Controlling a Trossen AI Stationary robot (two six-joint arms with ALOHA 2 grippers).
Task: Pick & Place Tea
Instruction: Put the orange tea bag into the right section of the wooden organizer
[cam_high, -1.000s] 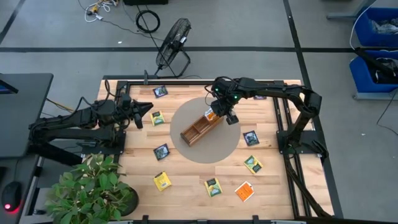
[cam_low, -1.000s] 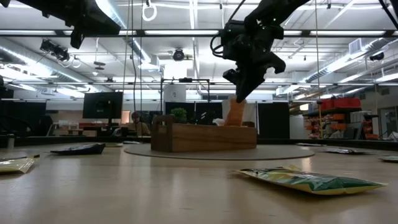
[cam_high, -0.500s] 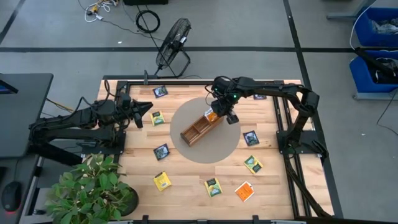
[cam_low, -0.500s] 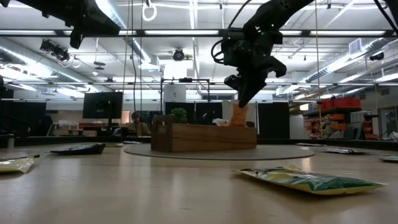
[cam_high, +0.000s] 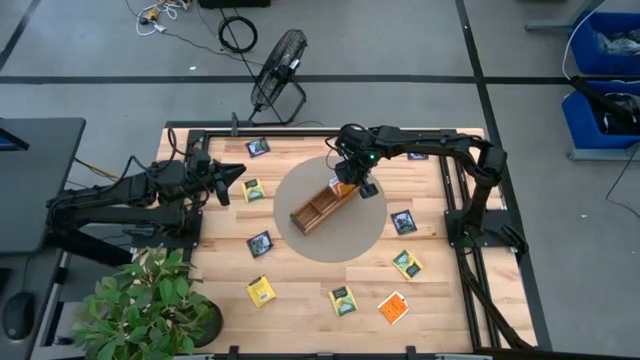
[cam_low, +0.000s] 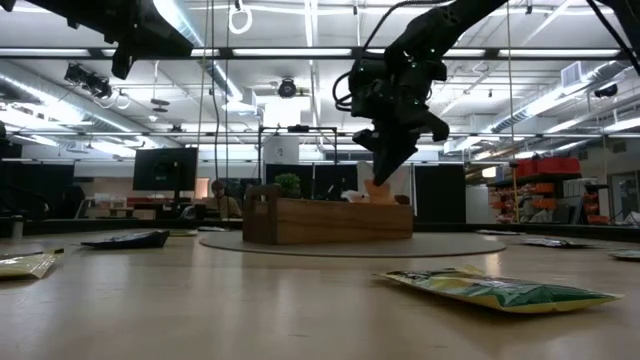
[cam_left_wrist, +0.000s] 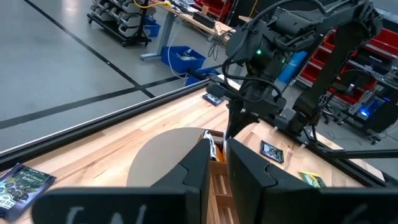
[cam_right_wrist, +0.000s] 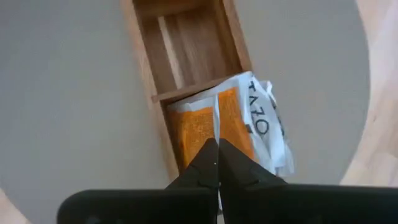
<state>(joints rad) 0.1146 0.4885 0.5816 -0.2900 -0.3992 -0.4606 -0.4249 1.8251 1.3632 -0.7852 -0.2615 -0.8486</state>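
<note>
I hold the right gripper (cam_low: 388, 160) clenched on the orange-and-white packet (cam_right_wrist: 231, 127) in the wooden tray's (cam_high: 312, 212) end compartment — nearly placed, I judge; next, a loose packet.

High cam: overhead, straight down, far enough to take in whole table (cam_high: 300, 290) w/ both arms + floor around it. Low cam: at table-top level, looks level across table into the room behind; wooden tray (cam_low: 328, 220) mid-distance. L wrist cam: faces across table twd the other arm, tray partly behind its own fingers. R wrist cam: v. close, pointing down into tray (cam_right_wrist: 186, 56). All four views share the tray on its round grey mat (cam_high: 300, 190)
</note>
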